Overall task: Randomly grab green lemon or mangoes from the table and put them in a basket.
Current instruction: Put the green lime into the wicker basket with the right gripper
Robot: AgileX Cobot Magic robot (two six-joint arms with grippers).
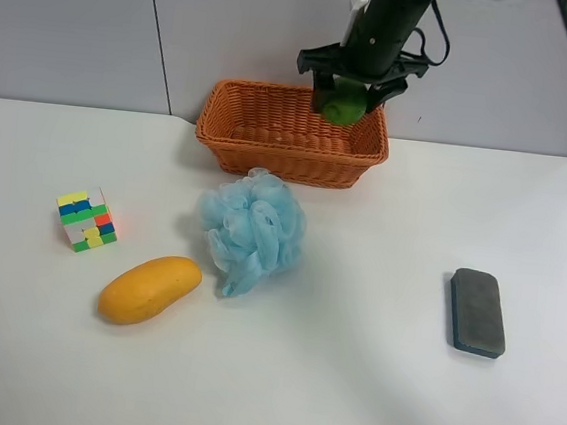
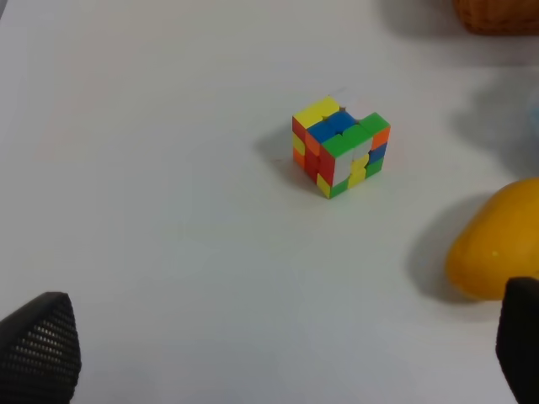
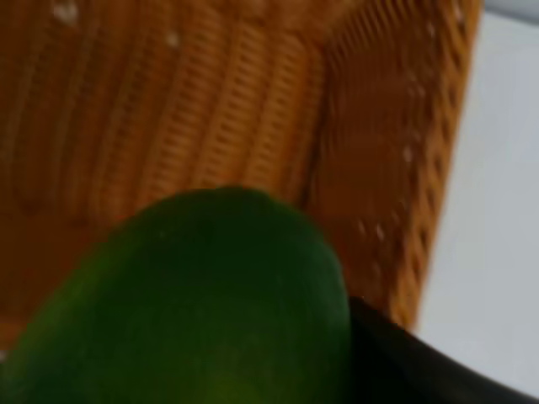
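My right gripper is shut on the green lemon and holds it over the right part of the orange wicker basket at the back of the white table. In the right wrist view the lemon fills the lower left of the frame, with the basket's weave behind it. The yellow-orange mango lies on the table at the exterior high view's front left. In the left wrist view the mango lies beside one fingertip of my open, empty left gripper.
A multicoloured puzzle cube stands left of the mango and also shows in the left wrist view. A blue bath pouf lies in front of the basket. A dark grey eraser block lies at the right.
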